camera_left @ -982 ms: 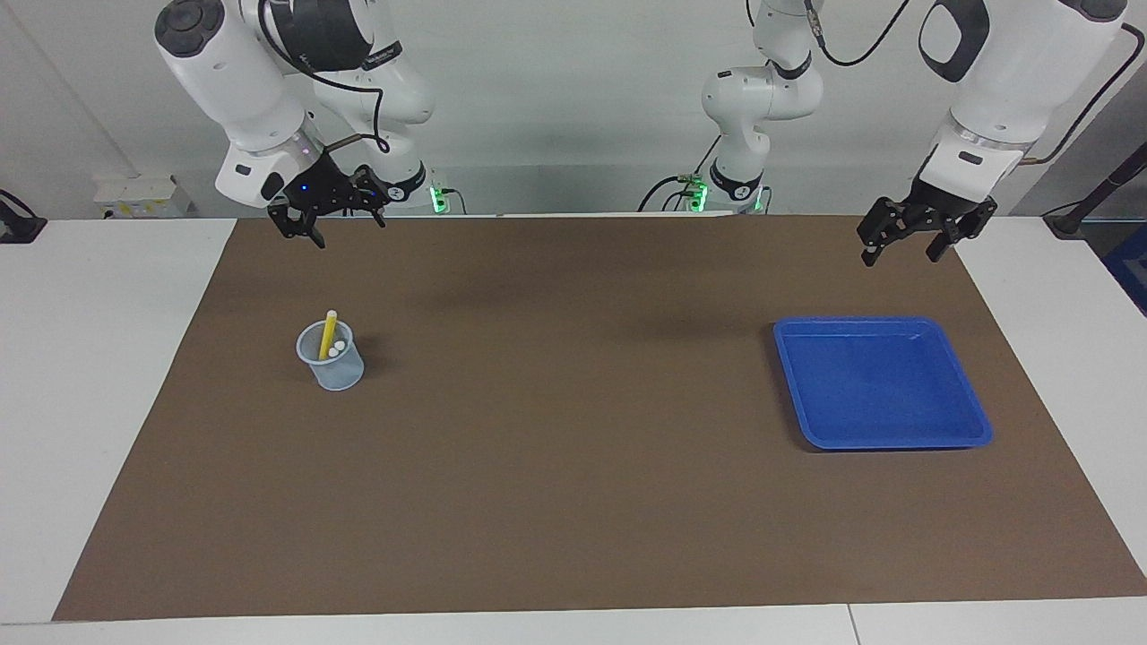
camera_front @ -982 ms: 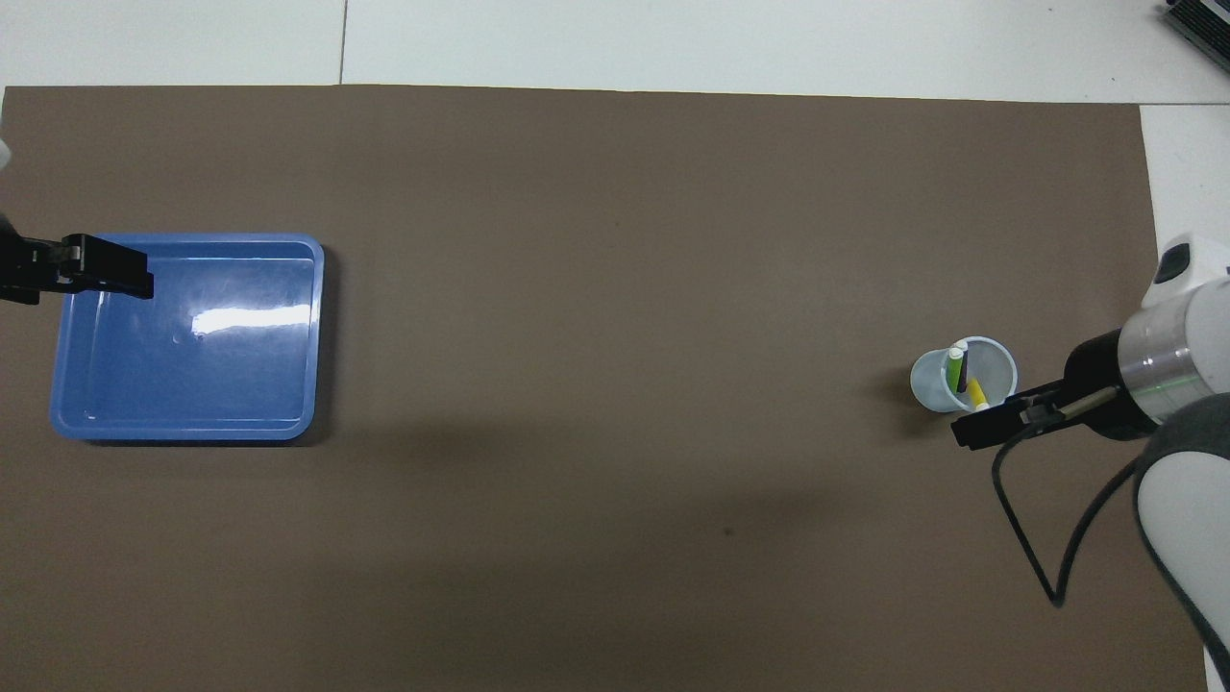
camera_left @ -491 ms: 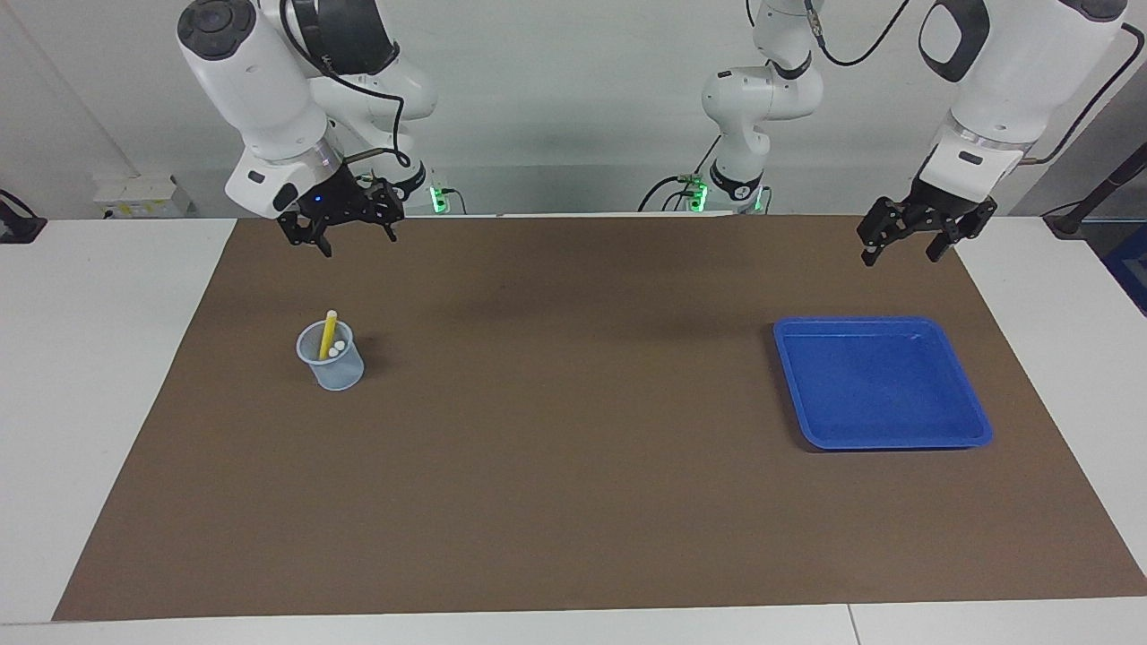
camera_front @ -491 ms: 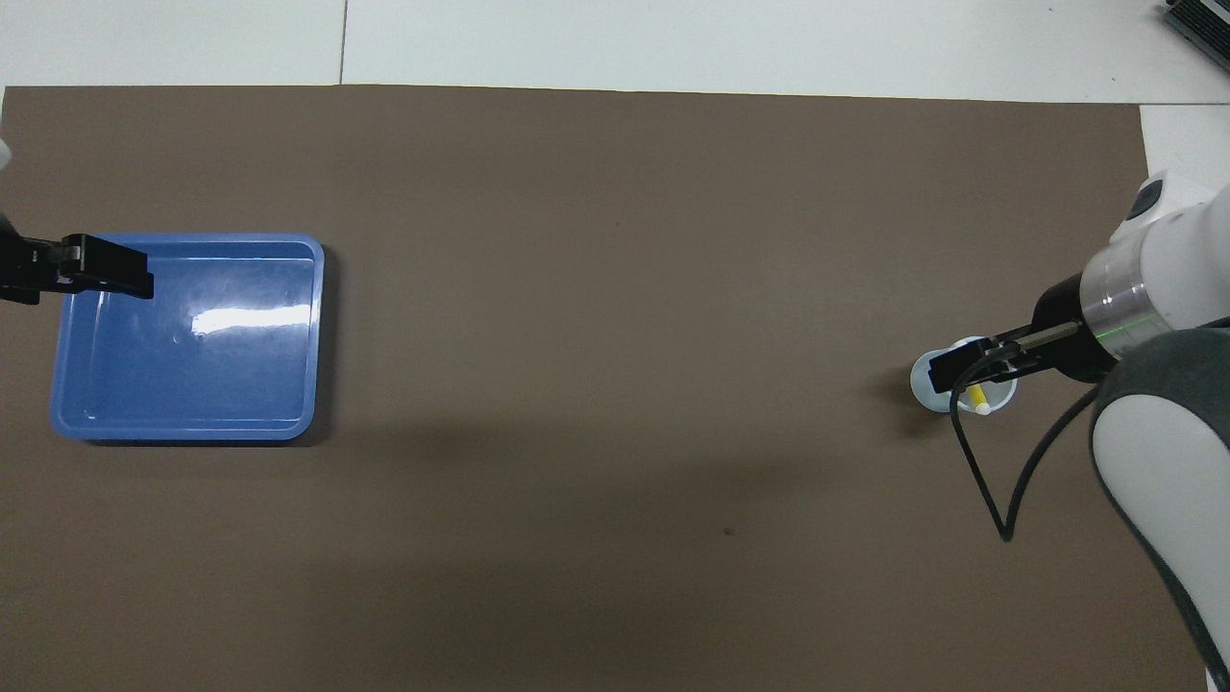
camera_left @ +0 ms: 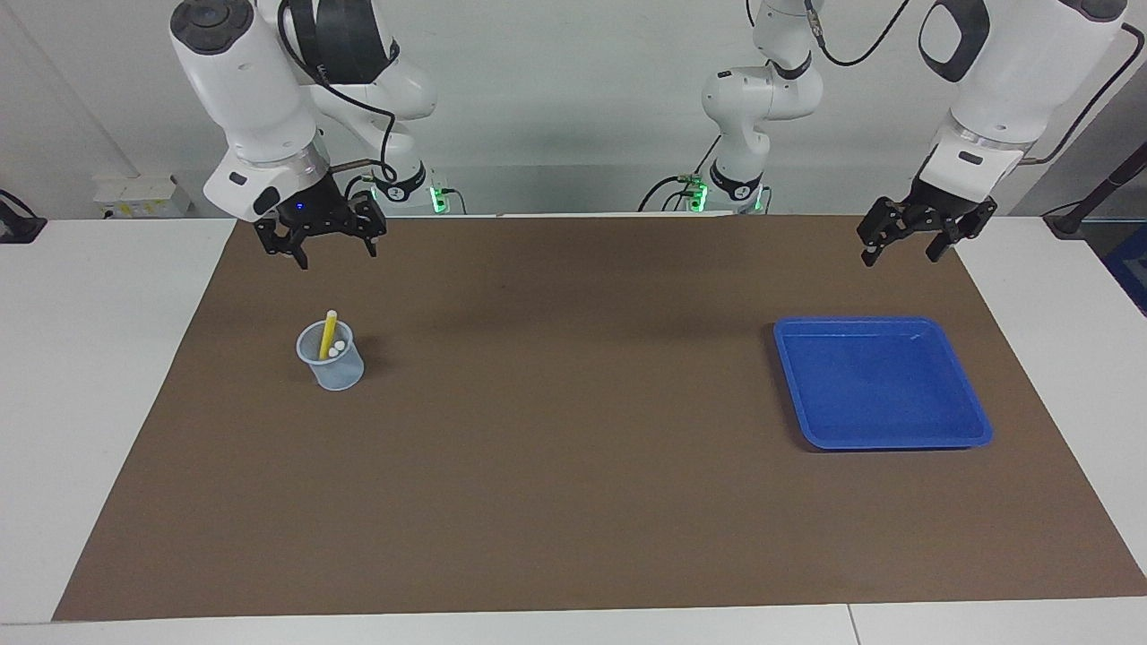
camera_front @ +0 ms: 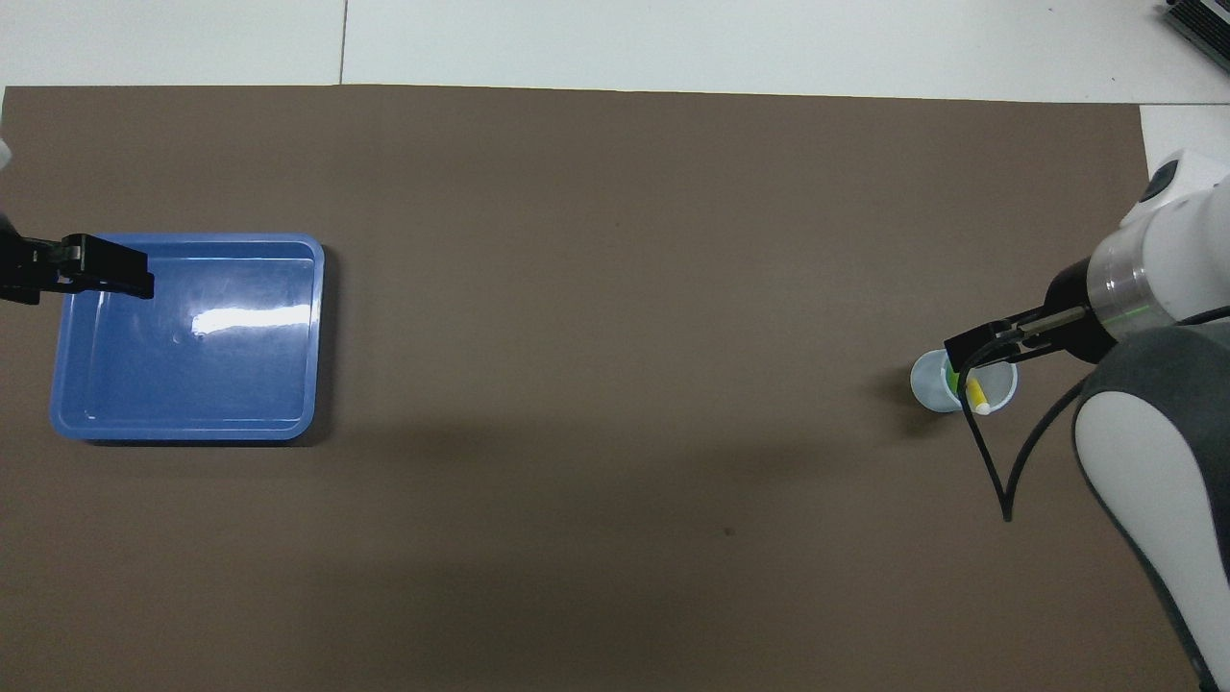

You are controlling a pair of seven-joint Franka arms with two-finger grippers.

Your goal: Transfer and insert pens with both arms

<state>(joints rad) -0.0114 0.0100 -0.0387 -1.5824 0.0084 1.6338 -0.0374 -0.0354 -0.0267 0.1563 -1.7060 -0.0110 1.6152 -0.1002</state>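
A translucent cup (camera_left: 333,365) stands on the brown mat toward the right arm's end. The yellow pen (camera_left: 328,333) sticks up out of it, with two whitish cap ends (camera_left: 333,351) beside it. In the overhead view the cup (camera_front: 930,383) shows the yellow pen (camera_front: 975,394) and the green pen (camera_front: 949,378); the purple pen is hidden. My right gripper (camera_left: 337,256) is open and empty in the air, over the mat close to the cup. My left gripper (camera_left: 901,258) is open and empty, over the mat by the blue tray (camera_left: 883,436), and waits.
The blue tray (camera_front: 187,428) toward the left arm's end holds nothing. The brown mat (camera_left: 573,493) covers most of the white table. Two smaller white arms with green lights (camera_left: 757,98) stand at the robots' end. A black cable (camera_front: 999,481) hangs from the right wrist.
My right gripper has turned and moved sideways a little, now closer above the cup. The left arm, the cup, the pens and the tray have not moved.
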